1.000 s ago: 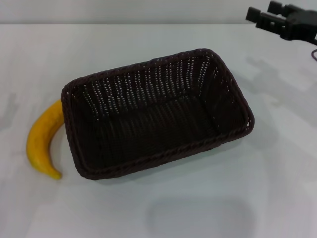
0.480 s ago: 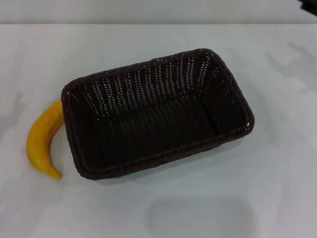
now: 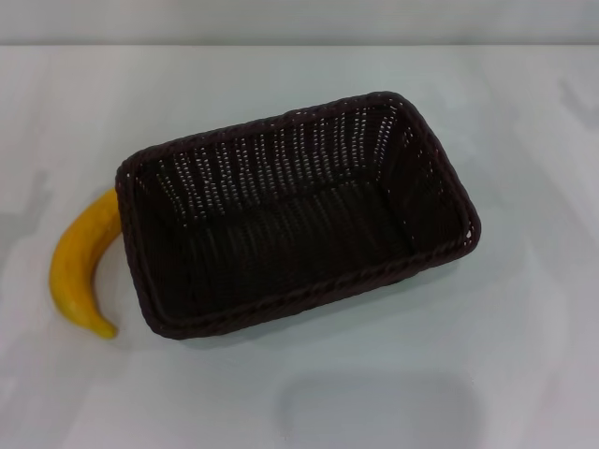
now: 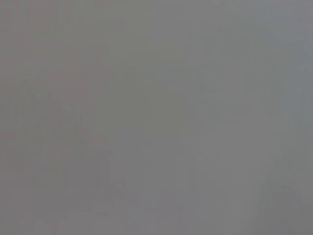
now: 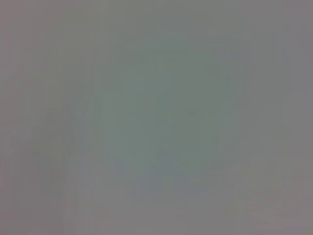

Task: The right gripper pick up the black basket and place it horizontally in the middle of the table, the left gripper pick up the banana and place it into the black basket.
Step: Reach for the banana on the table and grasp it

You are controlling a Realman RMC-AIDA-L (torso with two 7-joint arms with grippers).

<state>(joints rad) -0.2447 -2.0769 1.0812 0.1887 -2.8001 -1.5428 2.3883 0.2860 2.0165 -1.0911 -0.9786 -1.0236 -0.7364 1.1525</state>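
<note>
The black basket, a large dark woven wicker basket, lies lengthwise across the middle of the white table, slightly turned, and it is empty. The yellow banana lies on the table right against the basket's left end, its upper end touching the basket's corner. Neither gripper shows in the head view. Both wrist views show only a blank grey field with no fingers and no objects.
The table's far edge meets a pale wall at the back. A faint shadow lies on the tabletop at the left, beyond the banana.
The right gripper, seen at the far right top one second ago, has left the head view. The basket and banana have not moved.
</note>
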